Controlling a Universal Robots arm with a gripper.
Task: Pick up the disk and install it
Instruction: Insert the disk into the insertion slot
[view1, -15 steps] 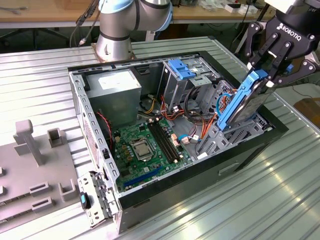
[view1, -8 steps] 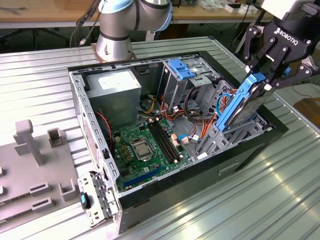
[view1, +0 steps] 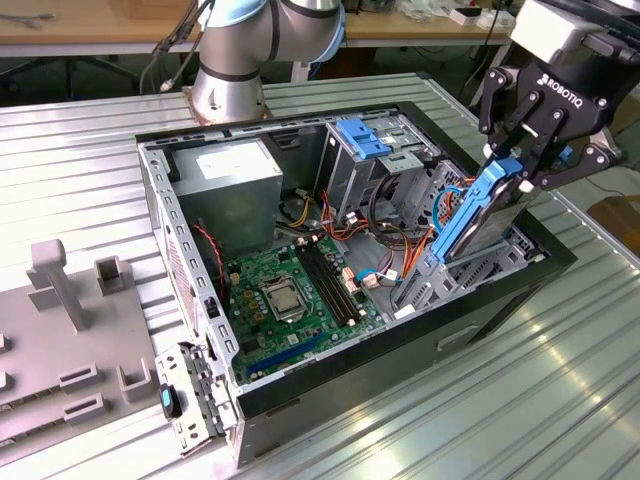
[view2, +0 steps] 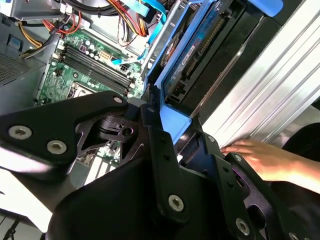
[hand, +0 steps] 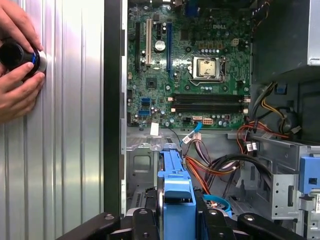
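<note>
Here fingers clamp disk: blue-railed, dark metal, tilted steeply, lower end inside computer case.

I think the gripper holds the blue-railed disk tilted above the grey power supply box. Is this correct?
Not quite. The gripper holds the disk tilted, but above the drive cage at the exterior view's right end of the case, not above the grey power supply box. The exterior view shows this.
</note>
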